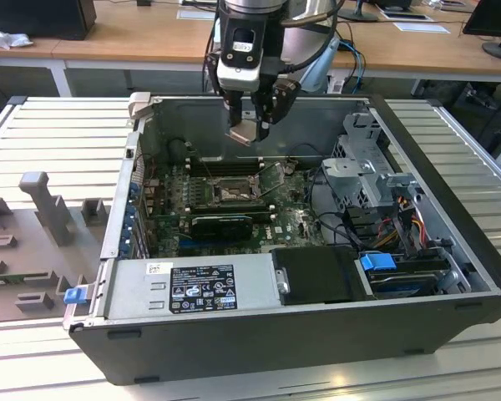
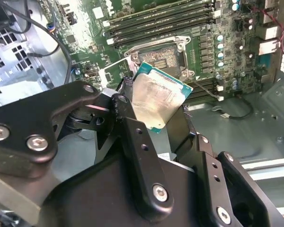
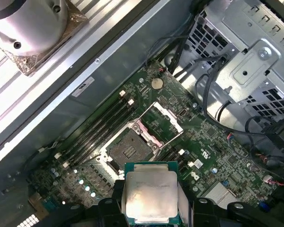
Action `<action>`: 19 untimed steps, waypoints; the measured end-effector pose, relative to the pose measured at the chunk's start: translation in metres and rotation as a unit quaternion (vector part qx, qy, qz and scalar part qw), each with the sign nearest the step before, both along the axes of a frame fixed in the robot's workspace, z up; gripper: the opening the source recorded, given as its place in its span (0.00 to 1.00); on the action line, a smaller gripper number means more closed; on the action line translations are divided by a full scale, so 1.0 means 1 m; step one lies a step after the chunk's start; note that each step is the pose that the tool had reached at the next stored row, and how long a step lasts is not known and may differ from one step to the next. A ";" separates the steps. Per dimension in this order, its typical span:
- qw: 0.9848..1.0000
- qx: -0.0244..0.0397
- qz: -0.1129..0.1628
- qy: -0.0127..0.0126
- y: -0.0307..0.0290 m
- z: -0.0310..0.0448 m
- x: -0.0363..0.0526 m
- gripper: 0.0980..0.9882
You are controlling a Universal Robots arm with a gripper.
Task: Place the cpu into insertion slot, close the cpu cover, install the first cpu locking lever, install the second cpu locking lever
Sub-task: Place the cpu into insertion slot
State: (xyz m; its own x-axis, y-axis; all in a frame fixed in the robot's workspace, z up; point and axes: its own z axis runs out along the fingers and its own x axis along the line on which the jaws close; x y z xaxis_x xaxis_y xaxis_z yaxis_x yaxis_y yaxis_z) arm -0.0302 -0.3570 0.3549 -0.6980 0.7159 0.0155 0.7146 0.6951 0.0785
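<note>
1. Second wrist view: gripper [image 2: 156, 109], black fingers clamped on 2 opposite edges of the cpu [image 2: 160, 94]. The chip is tilted, with its silver face and green rim showing.
2. Cpu: held in the air over the motherboard, well above the insertion slot [image 2: 162, 56] and apart from it.
3. Insertion slot: dark square, silver-rimmed, contacts exposed. The cpu cover [image 3: 172, 118] is swung up open at 1 side.
4. Memory slots [image 2: 156, 21]: long, black, beside the socket.
5. Computer case [image 1: 317, 334]: open, lying on the slatted desk [image 1: 58, 125].
</note>
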 end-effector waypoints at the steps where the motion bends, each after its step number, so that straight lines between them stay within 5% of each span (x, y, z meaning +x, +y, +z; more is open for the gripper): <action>1: 1.000 0.000 -0.007 0.000 0.0000 -0.0001 0.0000 0.48; 6: 0.999 0.000 -0.045 0.000 0.0000 -0.0006 0.0000 0.48; 12: 0.996 0.000 -0.088 0.000 0.0000 -0.0012 0.0000 0.48; 19: 0.988 -0.001 -0.156 0.000 0.0000 -0.0026 0.0000 0.48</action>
State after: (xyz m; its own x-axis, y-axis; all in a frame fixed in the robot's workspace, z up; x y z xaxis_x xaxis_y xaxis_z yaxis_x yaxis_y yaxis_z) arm -0.0302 -0.3570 0.3523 -0.4432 0.8963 0.0134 0.8942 0.4409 0.0772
